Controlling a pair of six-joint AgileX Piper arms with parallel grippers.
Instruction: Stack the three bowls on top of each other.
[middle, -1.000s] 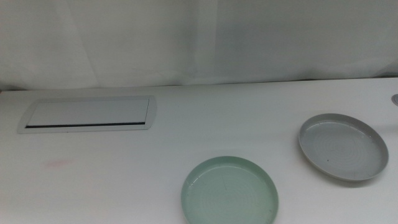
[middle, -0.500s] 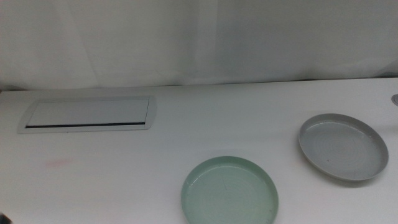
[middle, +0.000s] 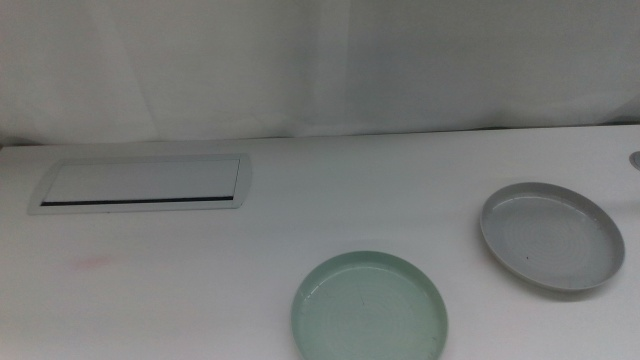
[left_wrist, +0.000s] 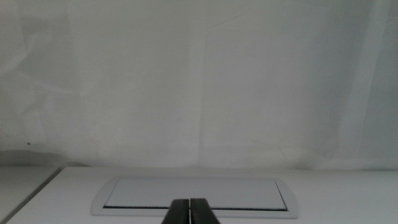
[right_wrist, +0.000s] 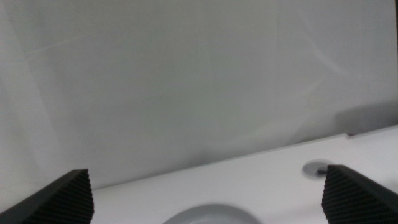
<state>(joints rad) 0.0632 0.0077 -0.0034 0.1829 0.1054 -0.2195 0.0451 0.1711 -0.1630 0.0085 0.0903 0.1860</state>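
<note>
A mint green bowl (middle: 369, 307) sits on the white table near the front, right of centre. A grey bowl with faint rings (middle: 551, 236) sits apart from it, further right and a little further back. The white bowl is out of view. Neither arm shows in the middle view. In the left wrist view my left gripper (left_wrist: 189, 210) is shut and empty, facing the flat panel. In the right wrist view my right gripper (right_wrist: 208, 186) is wide open and empty, with the grey bowl's rim (right_wrist: 211, 214) between its jaws, ahead of them.
A flat white rectangular panel (middle: 140, 183) lies in the table at the back left; it also shows in the left wrist view (left_wrist: 196, 194). A small round fitting (middle: 634, 158) sits at the table's right edge. A white curtain closes the back.
</note>
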